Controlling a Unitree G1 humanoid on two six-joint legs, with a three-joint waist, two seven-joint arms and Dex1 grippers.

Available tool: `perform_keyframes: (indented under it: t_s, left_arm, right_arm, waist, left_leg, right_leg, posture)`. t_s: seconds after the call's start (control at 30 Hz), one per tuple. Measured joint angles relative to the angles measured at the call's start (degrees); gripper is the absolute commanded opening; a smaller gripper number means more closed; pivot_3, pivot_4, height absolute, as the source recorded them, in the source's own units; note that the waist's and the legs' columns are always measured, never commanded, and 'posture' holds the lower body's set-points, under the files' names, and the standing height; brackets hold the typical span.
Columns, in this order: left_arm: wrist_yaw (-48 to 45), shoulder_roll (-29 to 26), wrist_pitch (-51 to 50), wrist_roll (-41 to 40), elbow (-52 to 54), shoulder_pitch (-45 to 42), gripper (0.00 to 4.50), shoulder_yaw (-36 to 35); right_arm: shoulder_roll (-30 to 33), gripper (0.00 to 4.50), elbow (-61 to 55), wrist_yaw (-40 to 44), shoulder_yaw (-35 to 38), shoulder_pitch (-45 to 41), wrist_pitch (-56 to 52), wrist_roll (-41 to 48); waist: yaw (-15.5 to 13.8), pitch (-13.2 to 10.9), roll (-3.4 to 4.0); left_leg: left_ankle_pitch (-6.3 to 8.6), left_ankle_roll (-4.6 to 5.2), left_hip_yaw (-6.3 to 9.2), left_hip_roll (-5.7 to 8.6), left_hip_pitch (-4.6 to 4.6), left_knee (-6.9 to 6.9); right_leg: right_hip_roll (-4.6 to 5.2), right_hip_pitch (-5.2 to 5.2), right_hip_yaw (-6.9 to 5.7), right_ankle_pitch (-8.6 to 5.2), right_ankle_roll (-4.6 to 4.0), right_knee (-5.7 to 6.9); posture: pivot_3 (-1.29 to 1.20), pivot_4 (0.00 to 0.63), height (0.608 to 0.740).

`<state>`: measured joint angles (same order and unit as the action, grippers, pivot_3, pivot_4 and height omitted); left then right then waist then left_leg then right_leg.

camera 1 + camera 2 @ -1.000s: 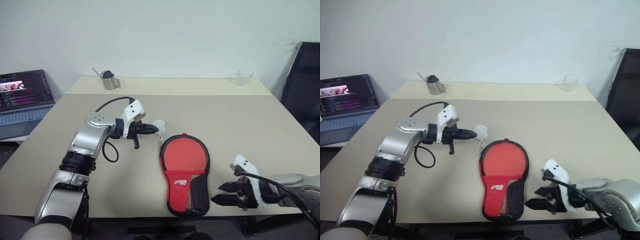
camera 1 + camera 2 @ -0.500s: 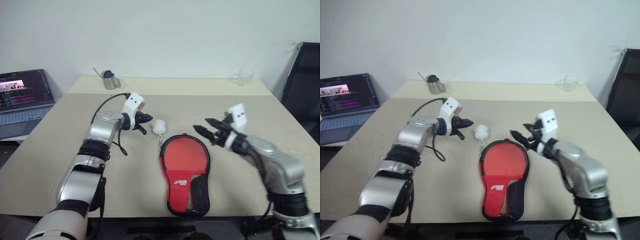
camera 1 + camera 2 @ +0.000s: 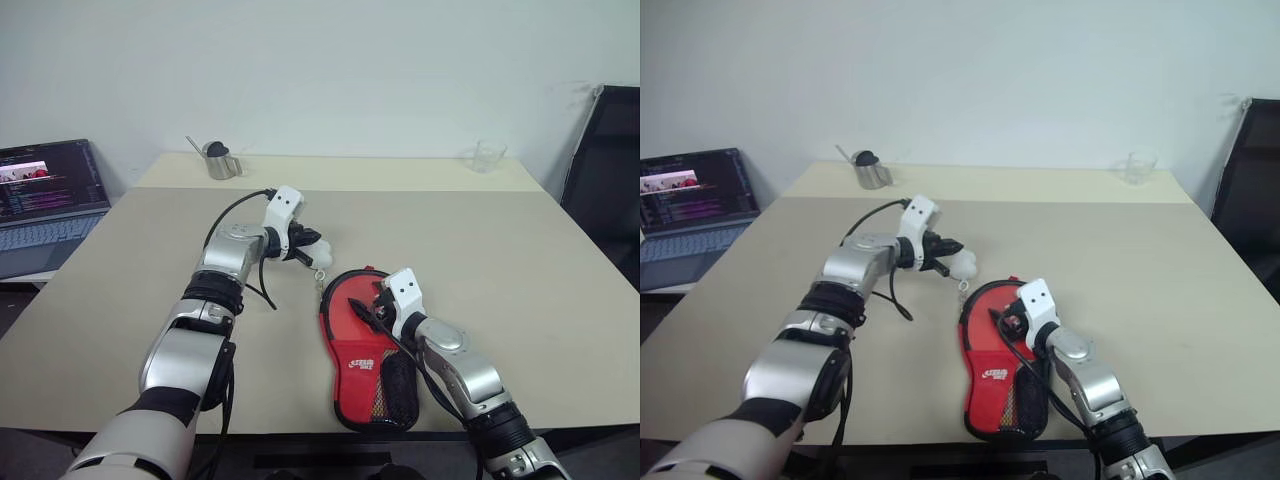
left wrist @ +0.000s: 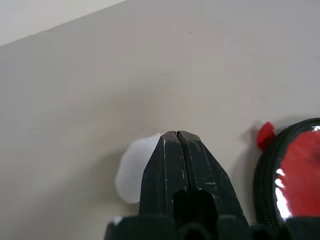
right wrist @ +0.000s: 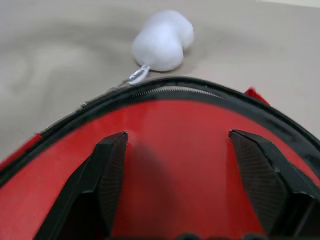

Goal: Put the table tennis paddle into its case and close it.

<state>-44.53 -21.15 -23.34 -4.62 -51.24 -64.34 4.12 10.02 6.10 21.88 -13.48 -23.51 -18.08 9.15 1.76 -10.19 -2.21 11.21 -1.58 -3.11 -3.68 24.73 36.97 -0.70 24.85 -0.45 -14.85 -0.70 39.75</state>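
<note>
The case (image 3: 350, 352) lies flat on the table, red front up, with a black zip rim and a mesh panel at its near end. A white fluffy ball (image 3: 321, 256) hangs by a small chain from the zip at its far end. My left gripper (image 3: 314, 242) is shut, its tips just over the white ball (image 4: 131, 170), with nothing seen between the fingers. My right gripper (image 5: 177, 135) is open, fingers (image 5: 112, 155) spread low over the round red part of the case (image 5: 175, 165). The table tennis paddle is hidden; I cannot tell it from the case.
A laptop (image 3: 45, 195) stands open off the table's left side. A metal jug (image 3: 217, 160) sits at the far left of the table and a glass (image 3: 488, 155) at the far right. A black chair (image 3: 605, 170) stands to the right.
My right arm swung up from the table's near right edge, then left and down onto the case, jaws spreading wider. My left arm stretched farther out, its gripper still shut by the white ball.
</note>
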Motion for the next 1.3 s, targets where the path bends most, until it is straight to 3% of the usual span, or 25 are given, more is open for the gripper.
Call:
perform_keyframes:
  t_s: [0.37, 0.73, 0.87, 1.17, 1.2, 1.3]
  left_arm:
    - [1.4, 2.1, -1.5, -1.1, -3.3, -3.1, 0.00, -3.6]
    - [15.3, 5.0, 0.0, 1.9, -12.7, -5.9, 0.00, -4.8]
    - [18.1, 5.2, 0.0, 1.2, -12.3, -8.0, 0.94, -6.9]
    - [22.0, 5.1, -6.4, 0.2, -6.9, -6.3, 4.23, -8.7]
    - [22.7, 5.1, -7.1, 0.1, -6.6, -5.8, 4.48, -9.0]
    - [23.2, 5.7, -9.2, -0.1, -6.1, -4.7, 4.48, -9.5]
  right_arm:
    - [-0.1, 4.47, -0.4, 5.2, 1.0, -1.6, -5.8, 1.1]
    - [0.3, 4.47, -2.3, 6.8, -0.6, -3.0, -11.6, -0.7]
    - [0.0, 4.50, -3.1, 7.1, -1.1, -2.7, -12.3, -1.2]
    - [0.2, 4.50, -3.3, 9.2, -1.5, -2.4, -12.7, -1.3]
    - [0.2, 4.50, -3.2, 9.3, -1.7, -2.4, -12.7, -1.3]
    - [0.2, 4.50, -3.2, 9.6, -1.9, -2.4, -12.7, -1.4]
  waist:
    - [0.0, 0.0, -0.03]
    - [0.1, 0.1, -0.09]
    - [0.1, 0.1, -0.13]
    - [0.2, 0.1, -0.13]
    - [0.2, 0.1, -0.13]
    - [0.1, 0.1, -0.13]
  left_leg:
    - [-0.01, -0.01, 0.00, 0.00, -0.04, 0.04]
    - [-0.01, -0.02, 0.00, 0.01, -0.09, 0.04]
    - [-0.01, -0.02, -0.06, 0.01, -0.14, 0.02]
    - [0.00, -0.03, -0.08, 0.00, -0.70, -0.05]
    - [0.00, -0.03, -0.10, 0.00, -0.84, -0.07]
    - [0.00, -0.03, -0.05, -0.01, -0.86, -0.04]
  right_leg:
    - [0.00, 0.00, 0.01, 0.00, -0.01, 0.11]
    - [0.01, 0.00, 0.03, 0.00, -0.01, 0.15]
    - [0.01, -0.03, 0.02, 0.00, 0.00, 0.15]
    - [0.01, -0.58, 0.02, -0.01, -0.01, 0.09]
    - [0.01, -0.70, 0.02, -0.02, -0.02, 0.09]
    - [0.02, -0.74, 0.01, -0.02, -0.02, 0.12]
  posture:
    - [0.00, 0.150, 0.740]
    - [0.00, 0.150, 0.740]
    - [0.00, 0.150, 0.740]
    - [0.00, 0.150, 0.740]
    - [0.00, 0.150, 0.740]
    - [0.00, 0.150, 0.740]
